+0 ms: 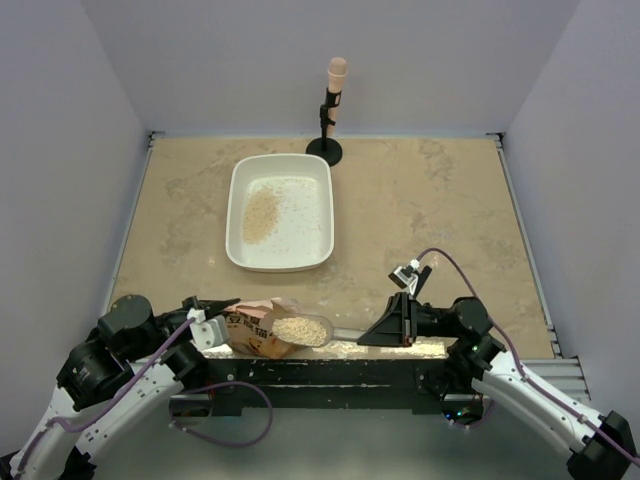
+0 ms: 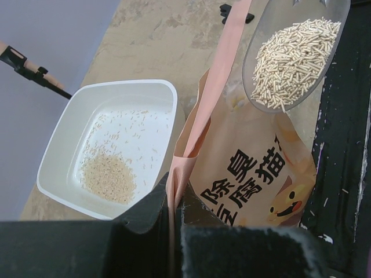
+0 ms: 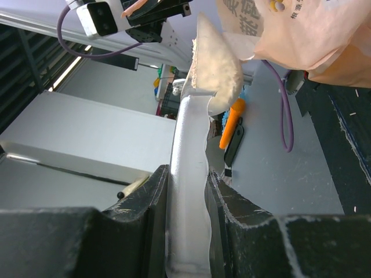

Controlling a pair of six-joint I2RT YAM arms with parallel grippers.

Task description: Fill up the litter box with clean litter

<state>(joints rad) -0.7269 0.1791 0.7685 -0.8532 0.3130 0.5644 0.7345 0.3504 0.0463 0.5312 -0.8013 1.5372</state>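
1. The white shallow rectangular plastic litter box (image 1: 281, 262) sits toward the far side of the mottled beige tabletop (image 1: 430, 220), left of centre.
2. A small pile of beige-tan clean litter (image 1: 260, 215) lies in its left half, with stray granules scattered across the floor.
3. Well apart, at the near edge, a clear plastic scoop (image 1: 303, 329) heaped with pellets overlaps a crinkly orange-pink bag (image 1: 255, 330).
4. The right gripper (image 3: 186, 174) clamps the scoop's pale handle (image 3: 188, 133).
5. The left gripper (image 2: 174, 200) is pressed together, pinching the bag's thin edge.
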